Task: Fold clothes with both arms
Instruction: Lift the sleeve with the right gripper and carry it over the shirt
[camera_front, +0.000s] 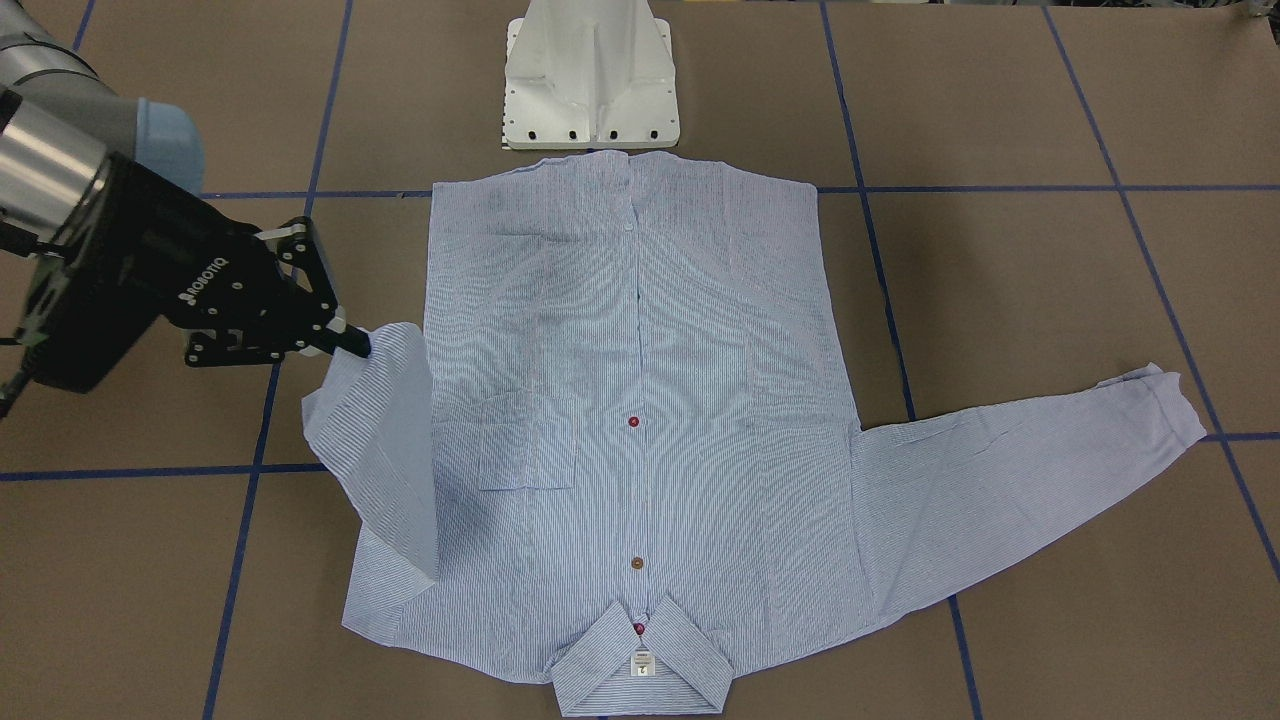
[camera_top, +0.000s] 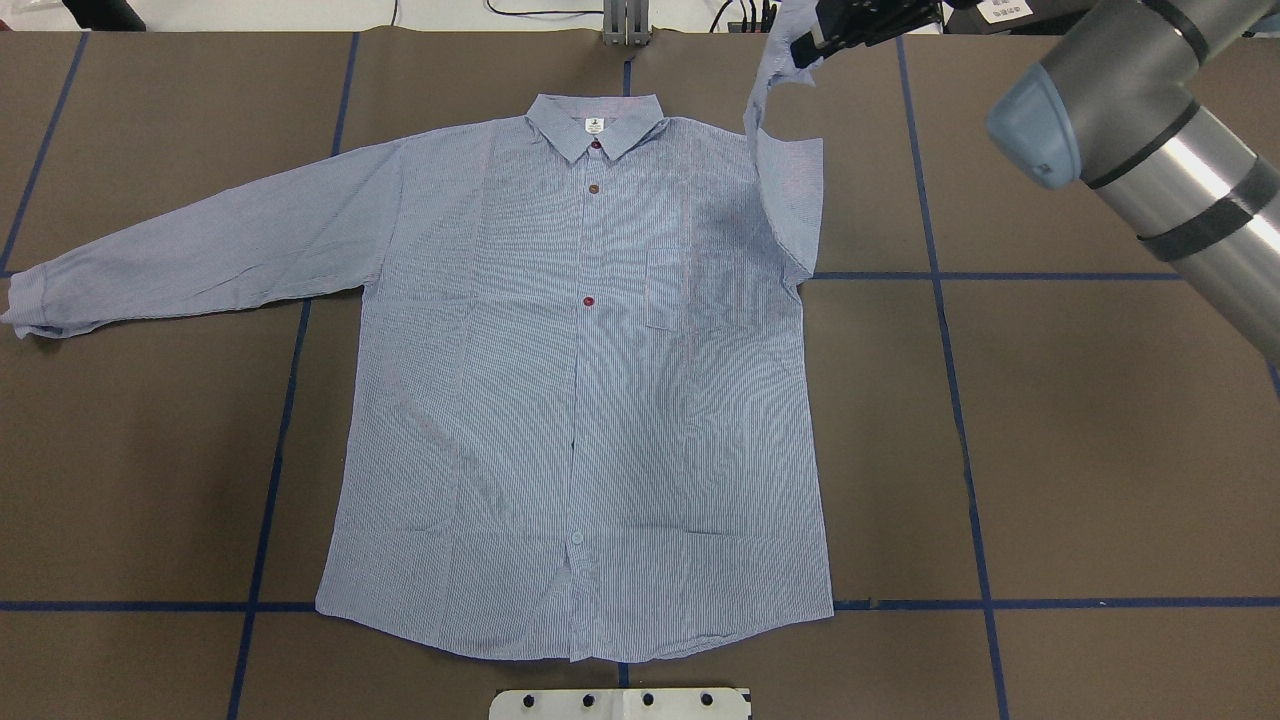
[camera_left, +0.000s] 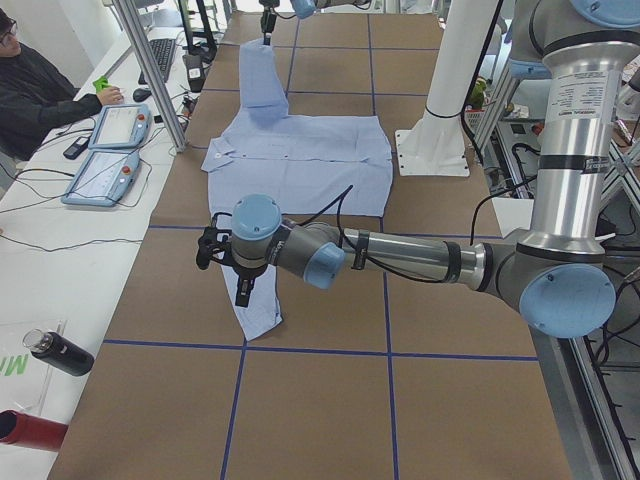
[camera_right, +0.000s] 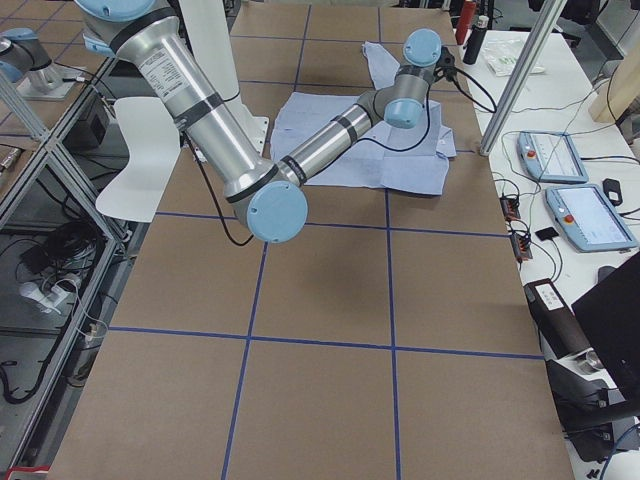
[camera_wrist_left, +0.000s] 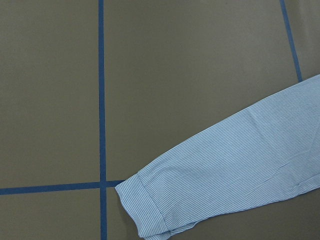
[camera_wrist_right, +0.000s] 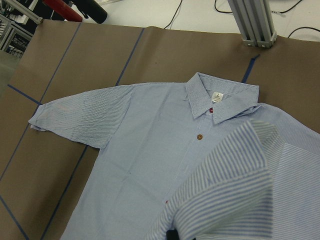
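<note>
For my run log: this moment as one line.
right gripper shut on sleeve of blue-and-white striped shirt, lifted | left gripper above other cuff, state unclear

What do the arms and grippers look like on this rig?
Both arms: silver-grey tubes, pale blue joint caps. Left arm trails a black cable and has a white label on its upright link. Right arm has black bands. Right gripper is black, with linkage fingers and white ROBOTIQ lettering.

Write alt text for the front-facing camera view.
The right gripper, at the view's left, pinches a sleeve of a striped blue shirt, holding it raised beside the body. The shirt lies flat, buttons up, on a brown table, collar nearest the camera, its other sleeve stretched out flat to the view's right.
</note>
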